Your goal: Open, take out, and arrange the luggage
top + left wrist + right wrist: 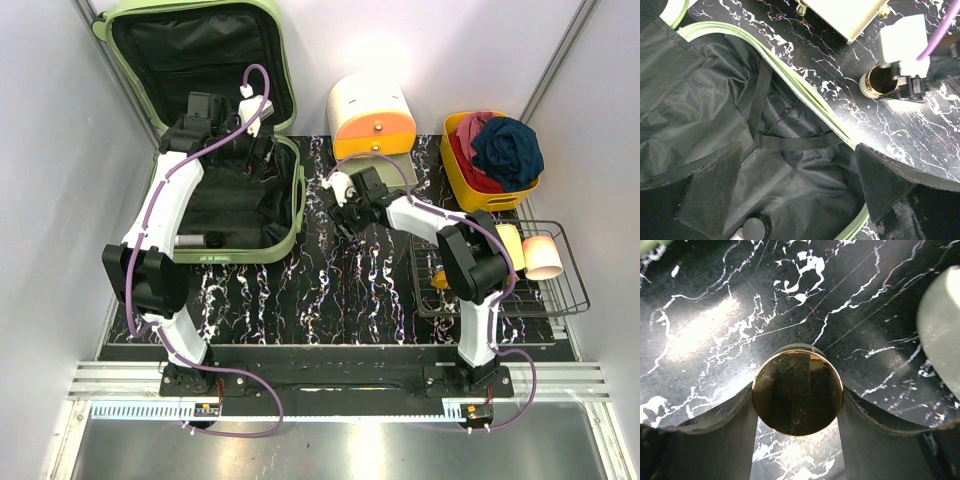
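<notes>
Top external view: the left arm goes up from its base, bends at the elbow and reaches forward over the open suitcase (pixel 292 205). The suitcase sits at the far-left corner of the table (pixel 330 290), bottom half flat and lid propped upright at the back. The left gripper (pixel 262 150) hangs over the far right part of the bottom half. On the left wrist cam its fingers (pixel 715 190) are spread wide with nothing between them, just black lining and a stretchy strap (pixel 800 141) underneath. The green rim runs diagonally down to the right-hand finger's tip.

The right arm folds in from its base and points left toward the middle of the table. The right gripper (pixel 343 205) sits just beside the suitcase's right edge, apart from it. The right wrist cam shows its fingers (pixel 715 440) clamped on either side of a small gold-topped tin (pixel 797 385), low over the marble top; can't tell if it's touching down.

Room-wise, the cream-and-orange box (pixel 372 115) is right behind that gripper. The yellow bin (pixel 462 180) of clothes is in the far right corner, with a wire rack (pixel 560 290) in front of it. The open strip is the bare table between suitcase and rack. A dark cylinder (pixel 200 240) lies in the suitcase's near end.
</notes>
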{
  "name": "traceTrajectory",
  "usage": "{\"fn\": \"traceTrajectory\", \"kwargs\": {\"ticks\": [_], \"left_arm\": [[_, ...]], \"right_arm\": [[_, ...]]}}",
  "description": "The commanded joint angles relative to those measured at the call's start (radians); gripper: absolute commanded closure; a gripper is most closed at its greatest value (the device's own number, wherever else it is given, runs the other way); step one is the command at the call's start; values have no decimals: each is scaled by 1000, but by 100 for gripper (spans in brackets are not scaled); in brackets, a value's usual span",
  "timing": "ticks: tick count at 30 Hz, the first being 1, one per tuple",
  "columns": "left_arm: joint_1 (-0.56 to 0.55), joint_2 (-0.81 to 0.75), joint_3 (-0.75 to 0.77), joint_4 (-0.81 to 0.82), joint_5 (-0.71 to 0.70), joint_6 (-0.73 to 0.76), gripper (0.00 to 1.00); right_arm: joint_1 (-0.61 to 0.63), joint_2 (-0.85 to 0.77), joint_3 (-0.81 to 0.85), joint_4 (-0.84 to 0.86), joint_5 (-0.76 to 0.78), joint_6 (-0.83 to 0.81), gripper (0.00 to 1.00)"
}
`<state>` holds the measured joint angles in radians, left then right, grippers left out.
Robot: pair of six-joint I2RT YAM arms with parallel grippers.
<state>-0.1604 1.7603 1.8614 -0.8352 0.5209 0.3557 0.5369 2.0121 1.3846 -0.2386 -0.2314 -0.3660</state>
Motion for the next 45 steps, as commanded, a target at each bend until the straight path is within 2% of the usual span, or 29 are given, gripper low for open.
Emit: {"fn": "traceTrajectory", "kwargs": {"ticks": [1,6,13,19,26,37,38,39,41,45], "left_arm": [[7,-30,7,56,41,-10,1],[7,-21,7,71,51,-20,1],[7,-4,5,87,57,-32,1],[15,-1,5,94,41,-26,1],[33,1,-4,94,33,-26,1],[64,14,1,104,22,-34,1],[67,16,5,104,21,-34,1],[71,18,10,104,21,-37,1],[74,25,13,104,22,-38,1],[81,36,31,102,27,-46,1]], "right_arm": [[-9,-192,65,16,17,59,65],[-109,-230,157,-24,29,191,65],[-210,-152,240,-7,121,223,64],[-218,-83,260,48,151,233,64],[-219,-3,249,211,224,256,66],[-218,142,317,228,227,297,62],[-218,148,320,229,227,294,61],[-218,152,323,258,248,294,51],[-218,154,330,257,245,295,45],[-218,139,349,243,234,306,24]]}}
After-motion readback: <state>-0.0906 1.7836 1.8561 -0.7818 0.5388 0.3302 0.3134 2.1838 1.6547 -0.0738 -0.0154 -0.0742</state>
